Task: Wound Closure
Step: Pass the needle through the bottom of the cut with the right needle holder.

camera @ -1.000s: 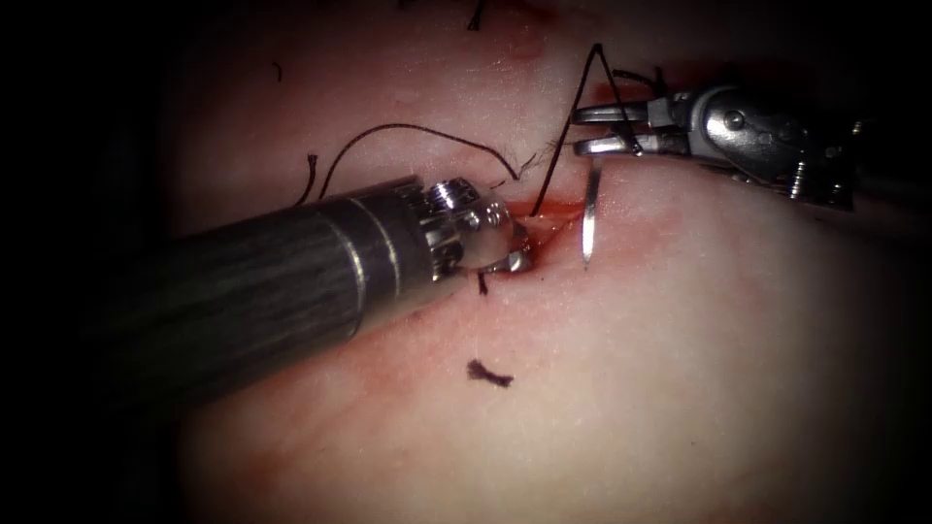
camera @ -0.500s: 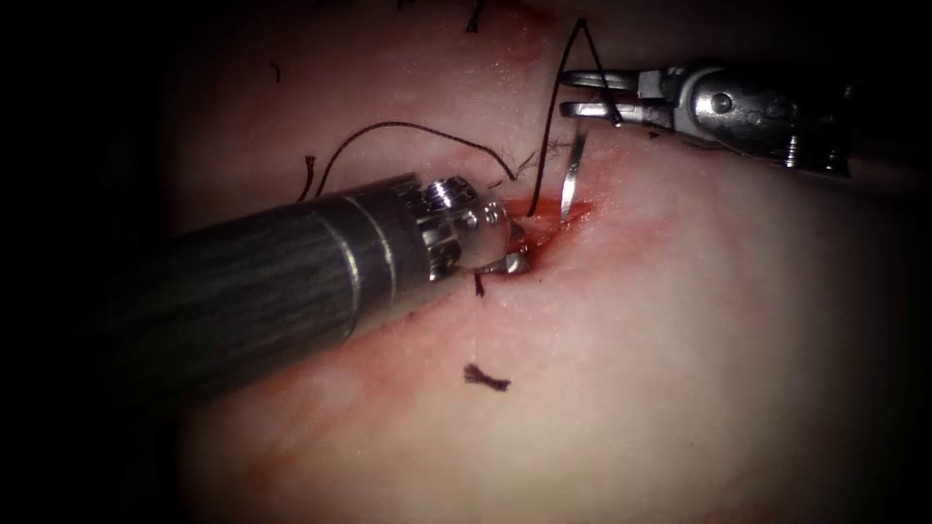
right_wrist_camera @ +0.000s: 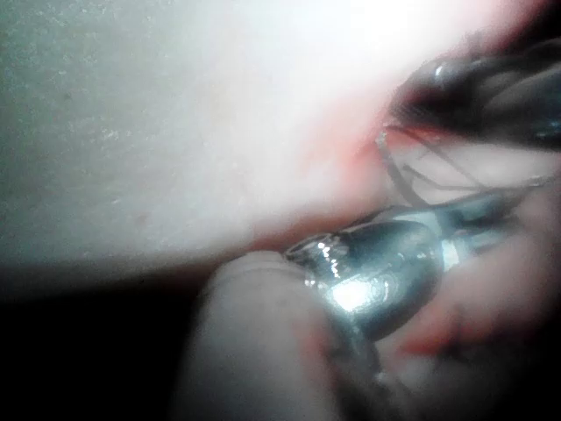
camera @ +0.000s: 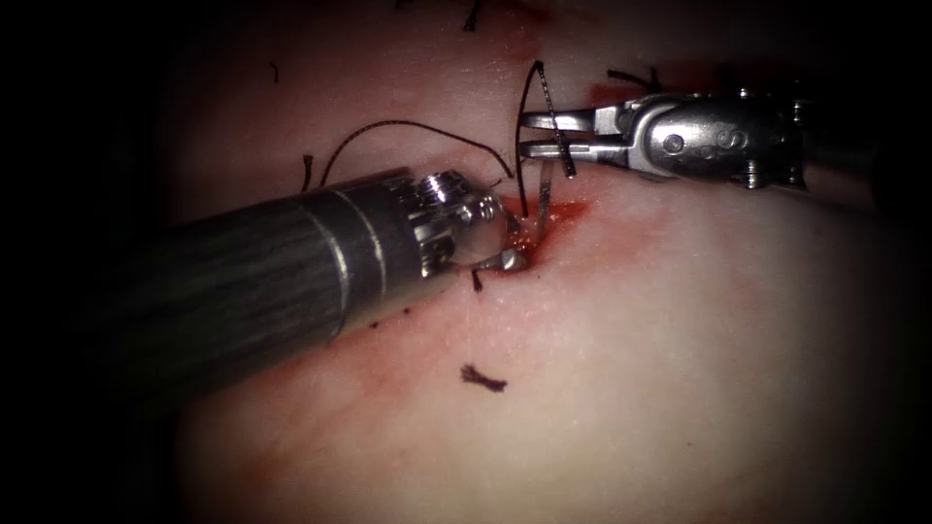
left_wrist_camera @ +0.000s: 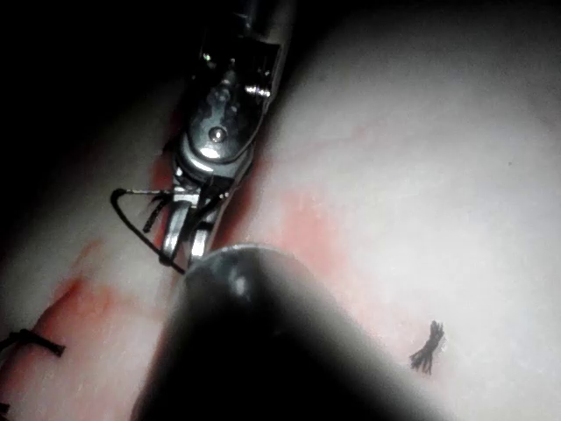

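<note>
Currently, the right arm's tool (camera: 529,134) has its jaws closed on the needle (camera: 545,197), gripping it near its blunt end, where the thread (camera: 532,107) is attached. From the jaws the needle hangs down toward the cut (camera: 544,218), and its tip meets the tissue (camera: 680,340) at the reddened opening, just beside the left tool's tip; whether the point is already inside the tissue cannot be told. The thread loops up over the right jaws and drops again to the cut. The left arm's tool (camera: 510,247) presses its tip into the cut at the wound edge; whether its jaws are parted or holding tissue cannot be told, since the tip is buried in the red fluid (camera: 573,209). A longer arc of thread (camera: 408,126) lies on the tissue beyond the left tool's shaft. A cut end of thread (camera: 483,378) lies loose on the tissue, well apart from both tools. In the left wrist view the right arm's tool (left_wrist_camera: 187,237) appears with thread (left_wrist_camera: 131,215) looped beside its closed jaws, and a loose cut end (left_wrist_camera: 427,348) lies on the pale tissue (left_wrist_camera: 438,175).
</note>
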